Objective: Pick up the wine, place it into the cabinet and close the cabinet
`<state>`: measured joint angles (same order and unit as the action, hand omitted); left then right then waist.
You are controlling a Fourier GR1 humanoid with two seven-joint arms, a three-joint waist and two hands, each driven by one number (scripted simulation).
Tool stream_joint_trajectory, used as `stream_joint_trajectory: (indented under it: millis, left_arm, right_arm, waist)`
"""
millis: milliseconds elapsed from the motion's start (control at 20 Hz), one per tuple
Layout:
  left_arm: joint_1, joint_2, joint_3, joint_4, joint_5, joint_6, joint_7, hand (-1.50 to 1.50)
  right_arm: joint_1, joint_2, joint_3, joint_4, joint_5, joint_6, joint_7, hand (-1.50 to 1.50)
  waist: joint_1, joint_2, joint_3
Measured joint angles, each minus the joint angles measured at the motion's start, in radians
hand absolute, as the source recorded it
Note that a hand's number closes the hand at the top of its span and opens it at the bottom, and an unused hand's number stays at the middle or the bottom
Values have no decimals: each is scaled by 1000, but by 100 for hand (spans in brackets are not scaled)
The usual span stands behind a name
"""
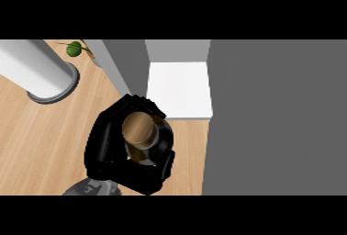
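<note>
Fingers of the black left hand (pixel 108 151) curl round the brown, round-topped wine bottle (pixel 138 130), held above the light wooden counter (pixel 41 137). Just beyond it, to the far right, the grey cabinet (pixel 271 119) shows its white interior (pixel 180 89). A white cylinder (pixel 37 69) and a green plant (pixel 76 48) stand far left.

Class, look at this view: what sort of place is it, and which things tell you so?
Probably a kitchen: a wooden counter, an open grey cabinet with a white shelf, and a leafy plant.
</note>
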<state>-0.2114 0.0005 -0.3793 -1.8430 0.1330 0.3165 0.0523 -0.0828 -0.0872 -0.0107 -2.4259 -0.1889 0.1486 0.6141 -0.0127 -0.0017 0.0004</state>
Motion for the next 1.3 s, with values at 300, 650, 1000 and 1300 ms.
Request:
stream_joint_trajectory:
  millis: [300,650,1000,1300]
  left_arm:
    - [-156,0,-75,93,-5,173,22,150]
    - [-277,0,-102,164,-12,298,62,150]
    - [-352,0,-125,271,-6,369,13,150]
    - [-367,0,-133,347,75,401,-68,150]
  right_arm:
    - [3,0,2,-3,-4,5,6,-150]
    - [-12,-20,-22,-2,-9,14,22,-150]
    - [4,-11,-32,1,-17,33,-8,-150]
    - [20,-8,-21,-1,-17,37,-18,-150]
  waist:
    - [-3,0,0]
    - [-1,0,0]
    - [-3,1,0]
    - [-4,1,0]
